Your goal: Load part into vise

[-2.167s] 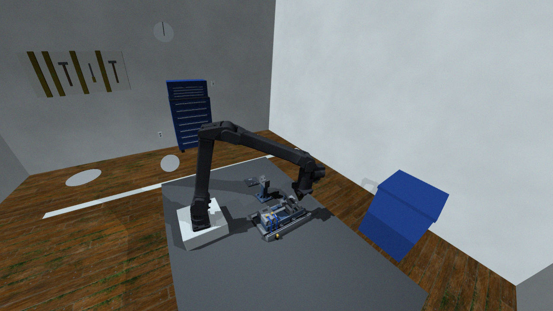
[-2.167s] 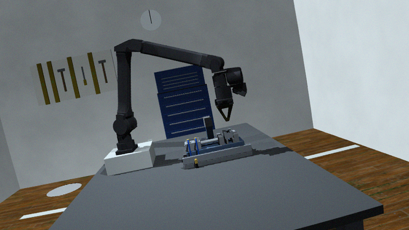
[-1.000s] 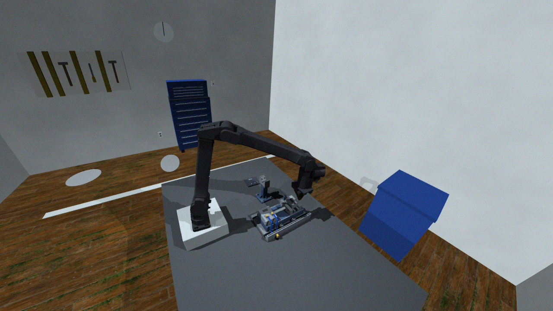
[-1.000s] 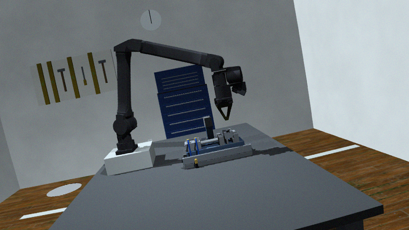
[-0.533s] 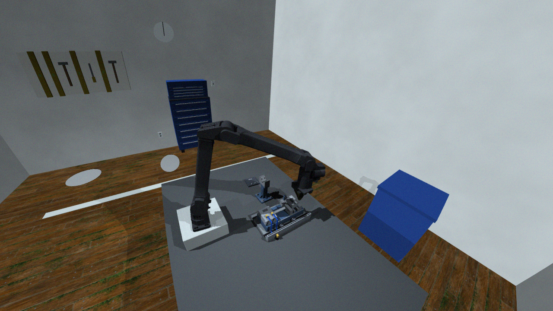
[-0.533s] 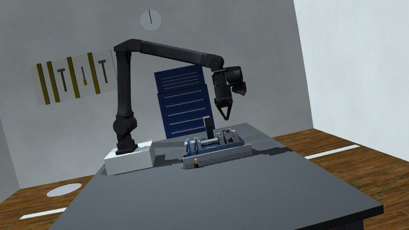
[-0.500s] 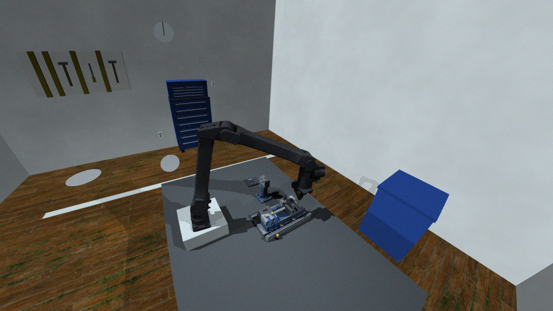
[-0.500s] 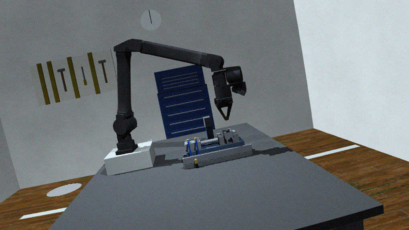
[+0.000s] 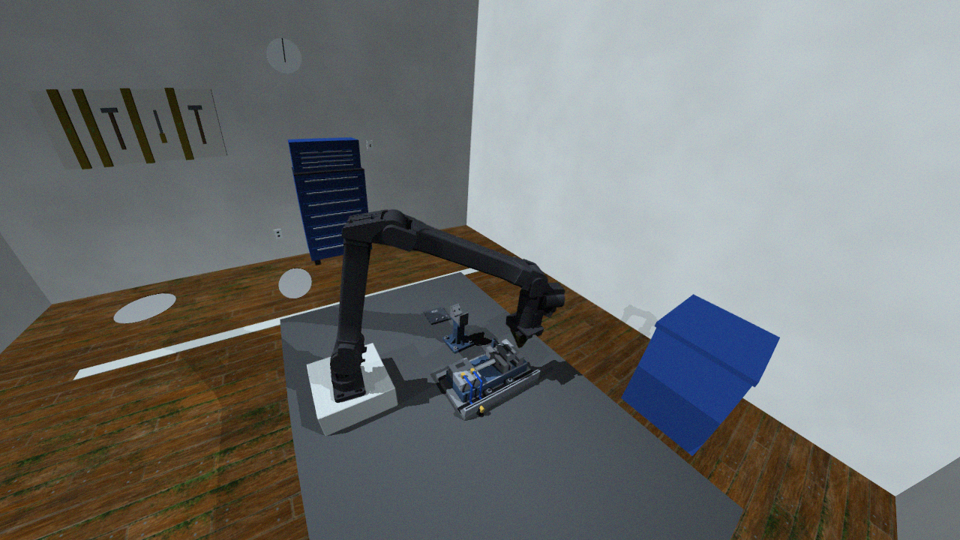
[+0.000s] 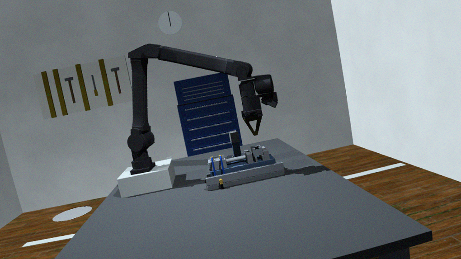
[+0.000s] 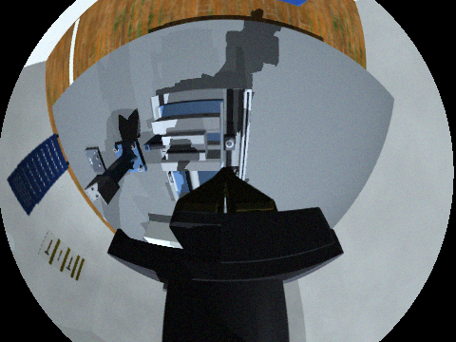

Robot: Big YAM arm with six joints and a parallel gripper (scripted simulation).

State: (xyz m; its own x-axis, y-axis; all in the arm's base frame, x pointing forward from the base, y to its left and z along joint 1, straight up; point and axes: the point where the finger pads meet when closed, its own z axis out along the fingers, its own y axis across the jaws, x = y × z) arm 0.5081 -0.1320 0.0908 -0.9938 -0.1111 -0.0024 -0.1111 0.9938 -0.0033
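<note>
Bench point(image 9: 415, 469) point(image 10: 218, 224) point(image 11: 323, 104), dark grey, with white base block point(image 9: 315, 385) point(image 10: 146, 184) point(image 11: 161, 235) at its left edge in the top and exterior views. Near the opposite edge, vise point(image 9: 517, 371) point(image 10: 243, 166) point(image 11: 190, 108), blue and grey.

Claw point(image 9: 520, 340) point(image 10: 255, 133) point(image 11: 225, 172): black, pointing down, fingers together at the tips, holding nothing; in the exterior view, clearly above the vise and apart from it.

Part point(image 10: 256, 153) point(image 11: 187, 139): by appearance, the pale block between the vise jaws, slot probably upward. Contact with fixed jaw and work stop: too small to tell.

By view. Top and wrist only: thin plate point(image 9: 437, 315) point(image 11: 95, 160), lying beside upright stand point(image 9: 460, 328) point(image 10: 235, 144) point(image 11: 114, 173), on the side toward the bench's far edge. Exterior: open gap under the claw, and stand mostly behind the vise. Top and exterior: blue hoses point(image 9: 471, 388) point(image 10: 213, 167) at the vise end facing the base block, yellow knob point(image 9: 481, 409) point(image 10: 221, 181) low on its near side.

Hidden or cut: low bars, under the block; one end of the vise, behind the claw in the wrist view; bench's near left corner, cropped in the top view; base block, mostly covered by the gripper body in the wrist view.
</note>
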